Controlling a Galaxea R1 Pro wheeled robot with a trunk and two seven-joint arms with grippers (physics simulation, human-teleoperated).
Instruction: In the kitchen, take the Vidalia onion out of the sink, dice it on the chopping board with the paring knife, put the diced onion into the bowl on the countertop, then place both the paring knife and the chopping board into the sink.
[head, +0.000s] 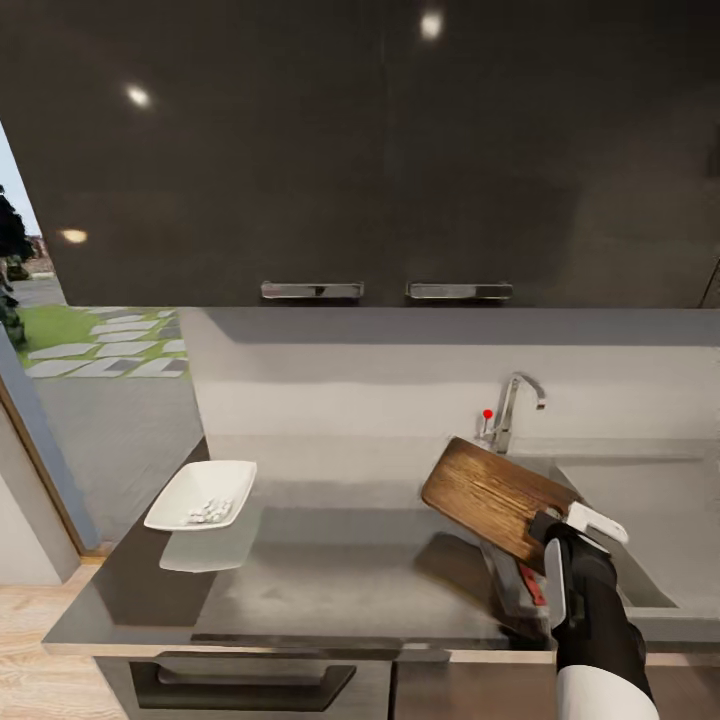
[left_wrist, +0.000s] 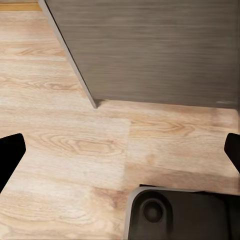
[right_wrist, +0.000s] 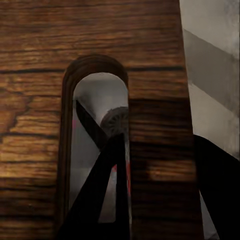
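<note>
Board (head: 492, 497) is up off the surface (head: 330, 570), tilted, held at its handle end over the near left corner of the sink (head: 650, 500). Brown wood, clear grain, rounded corners. On my right wrist view the board (right_wrist: 100, 30) sits close up; one dark finger (right_wrist: 97, 195) goes through the slot, the other (right_wrist: 217, 190) is outside the board's edge, so the right gripper (head: 568, 548) is clamped on the board.

Under the board, in the sink, a bit of red shows: knife (head: 531, 585), mostly hidden. Through the slot I see the drain (right_wrist: 116, 120).

Tap (head: 512, 410) stands behind the board, red dot on its left. Bowl (head: 202, 494) is well apart at the left end of the surface, white, with small pale pieces (head: 208, 512) in it.

Surface is grey and glossy, dark wall cabinets (head: 380, 150) above with two bar handles, drawer below. Open doorway on the left to grass and paving.

Left wrist view: wood floor (left_wrist: 75, 145), cabinet side (left_wrist: 150, 50), robot base (left_wrist: 180, 215). Left fingers (left_wrist: 9, 155) are spread wide, holding nothing.
</note>
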